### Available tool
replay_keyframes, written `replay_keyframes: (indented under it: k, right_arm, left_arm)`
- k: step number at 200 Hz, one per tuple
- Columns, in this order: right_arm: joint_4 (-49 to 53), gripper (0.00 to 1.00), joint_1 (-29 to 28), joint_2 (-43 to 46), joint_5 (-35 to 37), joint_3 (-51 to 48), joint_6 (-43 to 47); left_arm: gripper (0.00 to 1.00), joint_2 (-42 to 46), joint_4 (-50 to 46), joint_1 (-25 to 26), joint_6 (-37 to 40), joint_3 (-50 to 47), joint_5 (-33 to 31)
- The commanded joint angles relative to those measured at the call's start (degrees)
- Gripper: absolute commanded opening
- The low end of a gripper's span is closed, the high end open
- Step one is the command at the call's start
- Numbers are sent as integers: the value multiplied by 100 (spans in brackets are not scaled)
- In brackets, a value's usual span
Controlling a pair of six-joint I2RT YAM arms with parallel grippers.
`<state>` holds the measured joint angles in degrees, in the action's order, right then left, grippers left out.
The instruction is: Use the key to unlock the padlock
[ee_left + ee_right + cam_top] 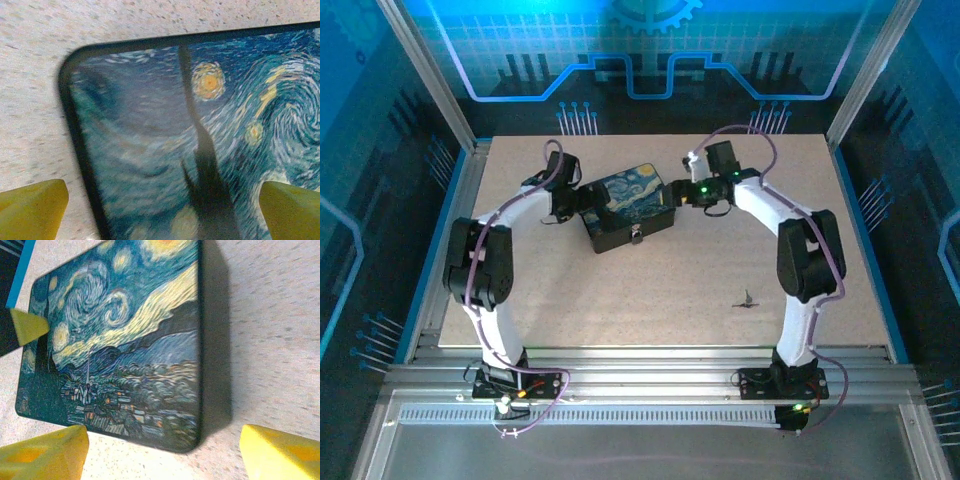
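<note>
Left hand: fingers are held wide apart, straddling a rounded corner of the painted box, one finger over the table and the other over the lid, with nothing clamped. One box is counted, lying flat between the two hands. One small pale fitting is seen on the box face turned away from both hands, towards the arm bases. It is judged to be the padlock, but it is too small to confirm. Right hand: its fingers are also spread, set either side of the box's other end. A gap of bare table is seen between the outer finger and the box wall, so no grip is made. Two hands are counted, both empty. One key is counted, lying flat on bare table well apart from the right hand, back towards that arm's base. It is touched by nothing and is far from the left hand. The key is judged light, stiff, thin and slick, and likely to skid or tip when pinched off the flat table. It is best taken by its broad head with fingertips closed low, leaving the blade free for the lock. The key's orientation cannot be told at this size.
</note>
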<state>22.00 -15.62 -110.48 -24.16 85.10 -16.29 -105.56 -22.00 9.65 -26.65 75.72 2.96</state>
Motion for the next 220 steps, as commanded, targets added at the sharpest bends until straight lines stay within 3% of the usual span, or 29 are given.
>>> replay_keyframes:
  k: [1,54,76,115,141,178,220]
  right_arm:
    - [521,80,269,493,300,-234,51]
    - [1403,64,542,1762,1500,-1761,-390]
    - [1691,56,629,2351,1928,-2492,-605]
    - [1881,48,867,3388,2260,-3608,-917]
    - [1978,41,1192,3850,2265,-4062,-987]
    - [1817,33,1752,4027,1849,-4564,-924]
    - [1489,25,1810,3879,1409,-4864,-997]
  left_arm:
    - [99,698,-151,-7,464,-219,-937]
    - [99,1671,416,-15,887,-973,-2742]
    - [99,1671,160,-29,974,-872,-3009]
    - [99,1880,-357,59,386,-1003,-2265]
    - [99,2154,-378,528,323,-1347,-2103]
    - [99,2377,-420,984,8,-1624,-1670]
    - [99,2505,-342,1109,-192,-1710,-1421]
